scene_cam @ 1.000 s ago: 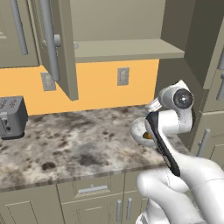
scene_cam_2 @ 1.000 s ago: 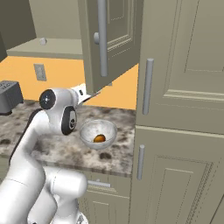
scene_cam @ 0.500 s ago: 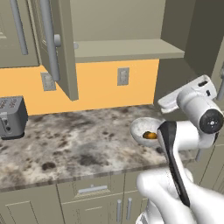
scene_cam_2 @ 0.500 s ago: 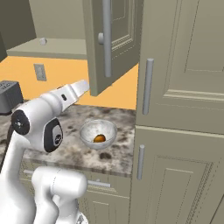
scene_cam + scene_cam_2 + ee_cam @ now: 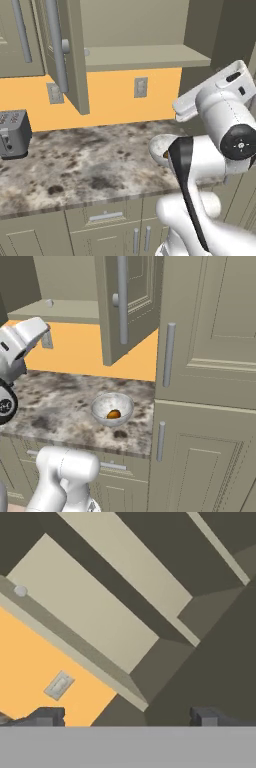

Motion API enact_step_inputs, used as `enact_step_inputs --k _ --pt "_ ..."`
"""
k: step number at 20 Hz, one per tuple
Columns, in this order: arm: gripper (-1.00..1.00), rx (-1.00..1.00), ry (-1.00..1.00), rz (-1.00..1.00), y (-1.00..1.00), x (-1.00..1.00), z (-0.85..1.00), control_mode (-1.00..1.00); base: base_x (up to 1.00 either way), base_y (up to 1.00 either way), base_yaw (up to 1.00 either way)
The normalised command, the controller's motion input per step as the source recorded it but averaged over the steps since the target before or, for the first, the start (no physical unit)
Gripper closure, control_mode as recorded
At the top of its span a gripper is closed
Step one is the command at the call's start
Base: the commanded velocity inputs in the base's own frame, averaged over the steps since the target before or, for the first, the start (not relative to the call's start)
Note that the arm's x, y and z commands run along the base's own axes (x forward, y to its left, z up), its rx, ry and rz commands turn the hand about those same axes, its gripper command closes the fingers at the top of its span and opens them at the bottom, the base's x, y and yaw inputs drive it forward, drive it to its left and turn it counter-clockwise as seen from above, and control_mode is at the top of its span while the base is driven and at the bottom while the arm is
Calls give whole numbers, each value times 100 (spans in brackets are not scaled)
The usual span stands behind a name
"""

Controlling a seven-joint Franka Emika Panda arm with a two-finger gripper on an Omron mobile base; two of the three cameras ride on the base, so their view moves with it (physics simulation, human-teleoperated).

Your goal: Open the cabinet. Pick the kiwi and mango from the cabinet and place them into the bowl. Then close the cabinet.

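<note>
Open cabinet (image 5: pixel 145 55), fingers (image 5: pixel 47 716) wide apart

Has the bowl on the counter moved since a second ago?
No. The bowl sits at the same spot on the counter, just left of the tall cupboard, with the fruit inside as before.

Count on inspection: one wall cabinet (image 5: pixel 145 55) with two doors, both standing open; two shelves (image 5: pixel 150 20) inside it. One bowl (image 5: pixel 112 408) on the table (image 5: pixel 85 165), holding a mango (image 5: pixel 114 414) and a dark kiwi. One toaster (image 5: pixel 14 134) at far left. Two wall outlets (image 5: pixel 141 87) on the orange backsplash. Drawers under the table.
</note>
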Motion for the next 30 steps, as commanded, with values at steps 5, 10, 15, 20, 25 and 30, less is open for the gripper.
enact_step_inputs --k 5,10,15,20,25,30 --pt "-100 1 5 0 -73 -96 43 -100 0 0 0" --pt "-100 7 18 20 -80 -23 -33 -100 0 0 0" --pt "-100 18 9 28 -27 -10 -43 -100 0 0 0" --pt "-100 23 5 16 -8 -22 -46 -100 0 0 0" --pt "-100 28 -4 1 -8 -2 -9 -100 0 0 0" --pt "-100 19 0 2 0 10 0 -100 0 0 0"
